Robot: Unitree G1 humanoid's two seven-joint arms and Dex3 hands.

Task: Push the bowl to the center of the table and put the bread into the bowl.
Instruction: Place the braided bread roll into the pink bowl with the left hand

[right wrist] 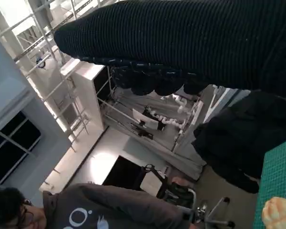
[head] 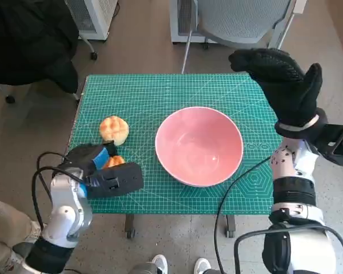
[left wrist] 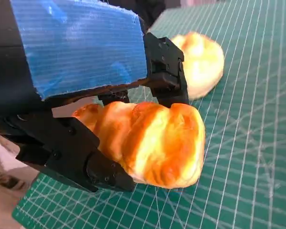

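Pink, smooth-walled round bowl (head: 199,145) sits near the middle of the green grid cutting mat (head: 160,91) covering the small table, slightly toward its right and near edges. Looks rigid and glossy; would likely slide easily on the mat when pushed at the rim, and could chip if knocked off.

Left hand (head: 106,174), black with blue tape, hovers by the left near corner and grasps a golden-brown, glazed bread roll (left wrist: 150,140). Left wrist view: black fingers (left wrist: 164,71) clamp it from opposite sides across its middle, and the roll still seems to touch the mat. Crust appears soft and springy, light in weight. Judgement: a firm squeeze would dent it; hold across the widest part, as now, seems right.

A second pale, domed bread roll (head: 114,129) lies on the mat near the left edge, just beyond the left hand, apart from the bowl.

Right hand (head: 283,85), black knitted glove, is raised over the right far corner, fingers spread, holding nothing.

Right wrist view shows a person in a grey top (right wrist: 100,210).
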